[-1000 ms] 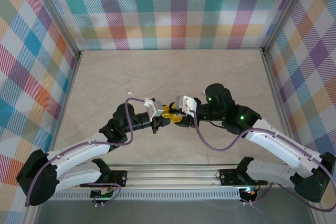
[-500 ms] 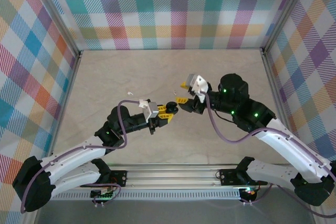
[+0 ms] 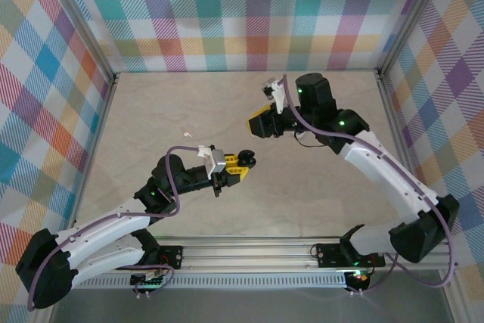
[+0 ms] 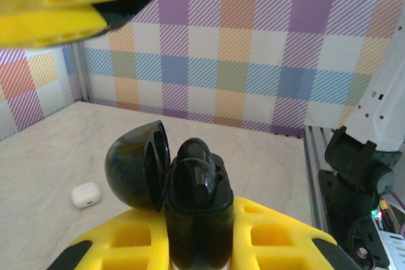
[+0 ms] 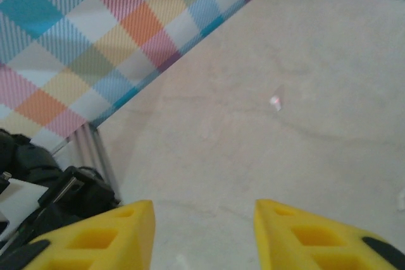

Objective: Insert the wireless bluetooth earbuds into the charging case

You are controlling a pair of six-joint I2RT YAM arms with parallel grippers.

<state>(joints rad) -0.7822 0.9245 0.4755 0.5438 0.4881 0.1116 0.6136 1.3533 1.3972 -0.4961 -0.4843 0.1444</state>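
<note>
Nesting in open black case (image 4: 196, 232): earbuds (image 4: 192, 178)

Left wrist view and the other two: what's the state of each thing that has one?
Left gripper: shut on the black case.
Right gripper: open, nothing between its fingers.
Black case: lid open and flipped back, body upright between the left gripper's fingers.
Earbuds: two dark rounded shapes in the case, apparently seated.
Small white item: lying loose on the table; too small to tell open or shut.
</note>
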